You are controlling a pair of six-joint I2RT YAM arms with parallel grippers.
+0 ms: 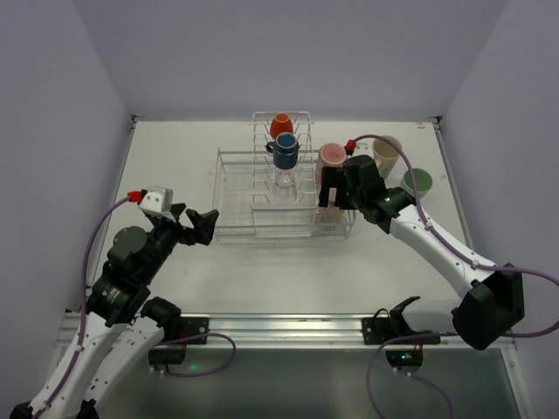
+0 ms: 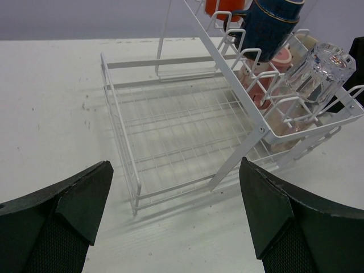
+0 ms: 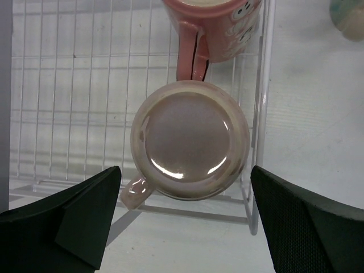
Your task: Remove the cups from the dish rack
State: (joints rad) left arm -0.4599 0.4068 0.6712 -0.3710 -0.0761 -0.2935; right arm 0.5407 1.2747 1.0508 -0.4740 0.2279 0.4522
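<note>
Glossy pink mug (image 3: 190, 139) sits in the white wire dish rack (image 3: 263, 85) (right end); left gripper (image 2: 175, 165) and right gripper (image 3: 185, 170) are spread wide.

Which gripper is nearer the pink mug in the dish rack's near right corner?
Right. The right gripper hangs directly over the pink mug, fingers open either side of it; the left gripper sits beyond the dish rack's left end, open.

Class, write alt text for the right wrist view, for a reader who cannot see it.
A pale pink mug sits in the white wire dish rack, seen end-on and framed by the open fingers of the right gripper. A second pink mug with a printed face lies just beyond it; bare white table shows on the right.
</note>
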